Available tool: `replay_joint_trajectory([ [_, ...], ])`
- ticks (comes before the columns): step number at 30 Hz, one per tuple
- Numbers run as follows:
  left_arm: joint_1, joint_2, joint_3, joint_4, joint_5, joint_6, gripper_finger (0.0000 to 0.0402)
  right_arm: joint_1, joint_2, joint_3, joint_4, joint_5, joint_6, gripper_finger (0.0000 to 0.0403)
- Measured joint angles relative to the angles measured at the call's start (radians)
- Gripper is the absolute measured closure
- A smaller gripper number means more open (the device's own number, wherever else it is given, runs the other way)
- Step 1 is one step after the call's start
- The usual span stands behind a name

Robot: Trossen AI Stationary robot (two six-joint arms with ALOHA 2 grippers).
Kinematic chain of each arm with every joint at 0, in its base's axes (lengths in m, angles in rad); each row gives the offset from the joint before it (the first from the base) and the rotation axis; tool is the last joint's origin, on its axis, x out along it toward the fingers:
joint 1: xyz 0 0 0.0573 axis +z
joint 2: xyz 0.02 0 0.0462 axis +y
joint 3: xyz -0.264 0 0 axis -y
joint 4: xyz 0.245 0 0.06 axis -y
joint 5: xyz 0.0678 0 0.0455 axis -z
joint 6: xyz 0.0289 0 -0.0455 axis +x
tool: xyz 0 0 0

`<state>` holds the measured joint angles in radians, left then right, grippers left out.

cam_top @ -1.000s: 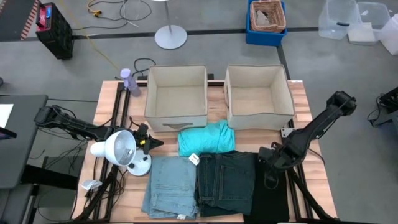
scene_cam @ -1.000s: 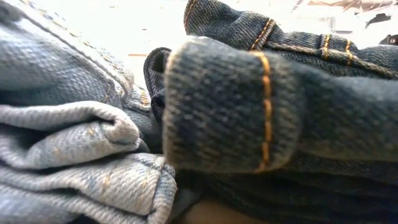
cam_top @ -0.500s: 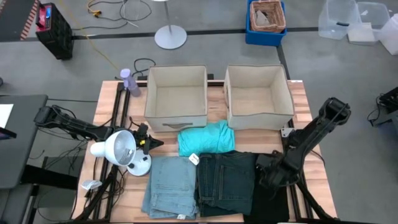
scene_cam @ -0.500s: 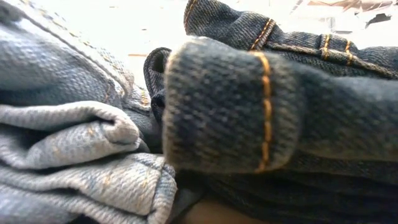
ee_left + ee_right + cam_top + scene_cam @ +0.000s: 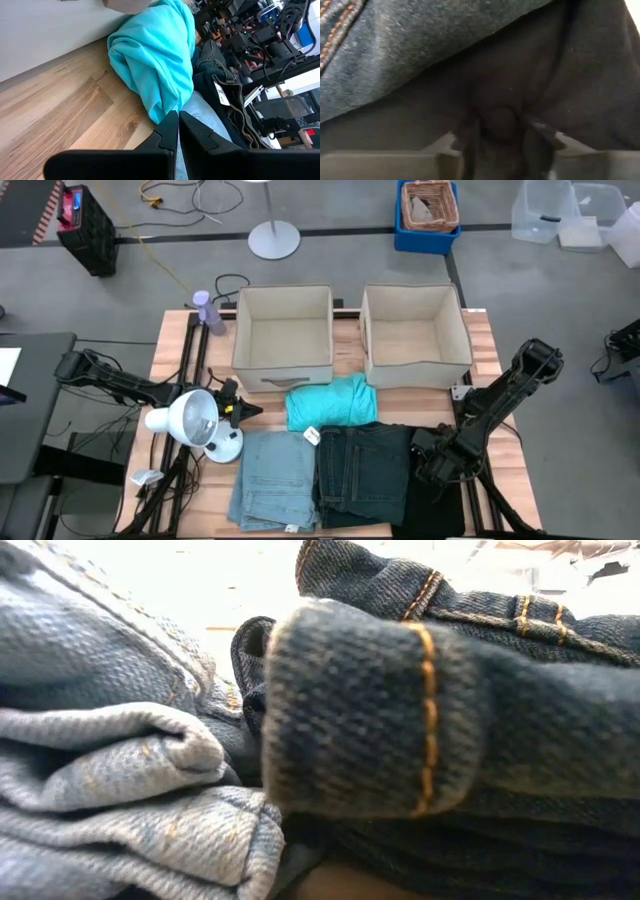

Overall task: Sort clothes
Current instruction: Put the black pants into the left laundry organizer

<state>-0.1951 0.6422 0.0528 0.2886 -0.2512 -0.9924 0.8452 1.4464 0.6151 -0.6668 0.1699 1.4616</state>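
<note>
Garments, four, sit in my near half of the table, laid flat and folded, which I take as staging for sorting into the two beige fabric boxes (image 5: pixel 283 330) and (image 5: pixel 415 328) that stand open side by side at the far edge. Teal shirt (image 5: pixel 332 402): bunched just in front of the left box, touching the denim below it. Light blue denim jeans (image 5: pixel 276 478): near-left, edge to edge with the dark green-black jeans (image 5: pixel 365 470), which carry a small white tag at their upper corner. Black cloth piece (image 5: pixel 436 498): a strip along the right side of the dark jeans. Right gripper (image 5: pixel 438 456): down on the seam between dark jeans and black cloth; my wrist camera shows dark fabric bunched up between the fingers (image 5: pixel 465 131), so I judge it still closing on the black cloth piece, fingers drawn close but not fully together. Left gripper (image 5: pixel 177 131): parked low over bare wood at the table's left, beside the white lamp (image 5: pixel 190 420), fingers pressed together and carrying nothing, pointed toward the teal shirt. Both boxes hold nothing I can see.
</note>
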Motion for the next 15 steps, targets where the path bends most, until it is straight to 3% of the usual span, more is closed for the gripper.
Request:
replay_joint_trajectory([
  [5,0.0,0.0,0.0,0.001,0.0,-0.002,0.0391,0.0,-0.001,0.004,0.001,0.004,0.0,0.0381],
  [15,0.0,0.0,0.0,0.001,0.0,0.0,0.0391,0.012,-0.039,0.12,-0.204,0.009,0.008,0.0401],
])
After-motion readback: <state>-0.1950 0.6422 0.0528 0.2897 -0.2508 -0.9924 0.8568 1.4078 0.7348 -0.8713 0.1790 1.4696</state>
